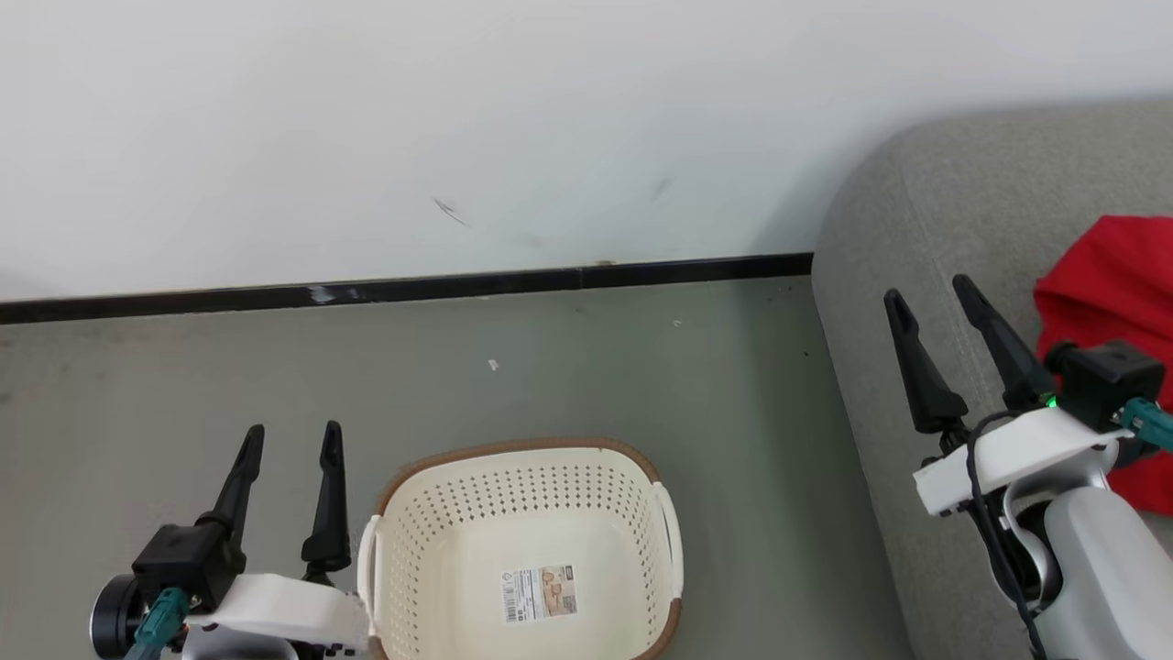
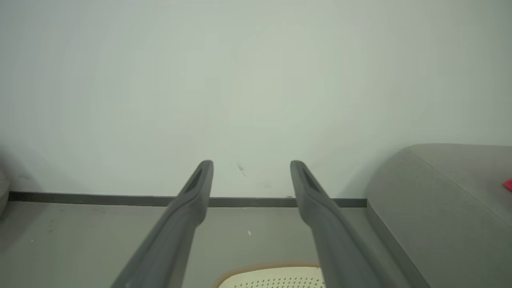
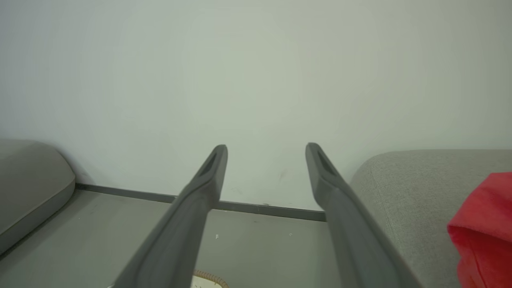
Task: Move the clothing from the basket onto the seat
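Clothing (image 1: pixel 1113 284), red, lies on the grey seat (image 1: pixel 916 229) at three o'clock. The cream basket (image 1: pixel 513 458) sits on the floor (image 1: pixel 641 367) at six, a paper label (image 1: pixel 539 594) on its bottom. My left tool (image 1: pixel 293 427) at seven and right tool (image 1: pixel 927 288) at four both gape wide, gripping nothing.

**Both pincers open, nothing held**

The left pincer (image 1: pixel 293 428) sits at the near left, its two dark fingers (image 1: pixel 328 495) spread and pointing toward the far side. The right pincer (image 1: pixel 927 288) reaches farther out on the right, fingers apart and leaning slightly left, on a white wrist (image 1: pixel 1008 454) above the pale forearm (image 1: pixel 1090 568).
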Available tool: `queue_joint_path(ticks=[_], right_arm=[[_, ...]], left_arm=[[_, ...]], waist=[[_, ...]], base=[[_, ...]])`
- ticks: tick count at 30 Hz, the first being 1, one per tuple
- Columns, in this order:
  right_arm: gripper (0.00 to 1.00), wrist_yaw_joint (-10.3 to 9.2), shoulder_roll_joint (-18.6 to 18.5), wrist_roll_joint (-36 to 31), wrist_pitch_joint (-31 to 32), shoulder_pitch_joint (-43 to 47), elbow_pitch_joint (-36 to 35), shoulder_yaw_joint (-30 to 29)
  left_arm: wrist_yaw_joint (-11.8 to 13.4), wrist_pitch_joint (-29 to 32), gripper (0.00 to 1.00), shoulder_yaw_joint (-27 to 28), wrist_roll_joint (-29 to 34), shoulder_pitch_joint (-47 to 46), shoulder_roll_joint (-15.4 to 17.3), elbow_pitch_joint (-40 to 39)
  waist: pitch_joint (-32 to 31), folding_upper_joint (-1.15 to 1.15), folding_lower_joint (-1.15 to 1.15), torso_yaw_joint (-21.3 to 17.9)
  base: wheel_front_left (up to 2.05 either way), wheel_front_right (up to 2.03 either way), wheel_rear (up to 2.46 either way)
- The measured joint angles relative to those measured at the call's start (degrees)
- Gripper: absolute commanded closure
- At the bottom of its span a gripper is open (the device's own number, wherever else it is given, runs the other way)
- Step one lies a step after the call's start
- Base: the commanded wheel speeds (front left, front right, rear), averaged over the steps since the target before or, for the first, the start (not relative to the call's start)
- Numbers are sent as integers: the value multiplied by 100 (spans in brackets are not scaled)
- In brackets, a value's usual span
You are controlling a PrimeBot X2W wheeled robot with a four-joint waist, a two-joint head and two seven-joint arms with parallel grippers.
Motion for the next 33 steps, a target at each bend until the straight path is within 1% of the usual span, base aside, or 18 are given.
queue_joint_path(ticks=[4, 11, 17, 23, 33], right_arm=[[0, 0, 90, -105, 0, 225, 14, -89], [0, 0, 353, -288, 0, 697, -4, -155], [0, 0, 469, -385, 0, 1106, -57, -336], [0, 0, 576, -457, 0, 1490, -159, -379], [0, 0, 647, -539, 2, 1847, -304, -328]], left_arm=[[63, -1, 0, 35, 10, 77, 10, 125], [62, -20, 0, 4, 13, 114, -1, 276], [56, -45, 0, -5, 13, 187, -4, 394], [55, -49, 0, -16, 12, 227, -5, 509], [55, -52, 0, -38, 13, 333, -21, 604]], waist=[[-138, 0, 0, 139], [-369, 0, 0, 344], [-551, 0, 0, 467], [-709, 0, 0, 533], [-848, 0, 0, 530]], base=[[0, 0, 0], [0, 0, 0], [0, 0, 0], [0, 0, 0], [0, 0, 0]])
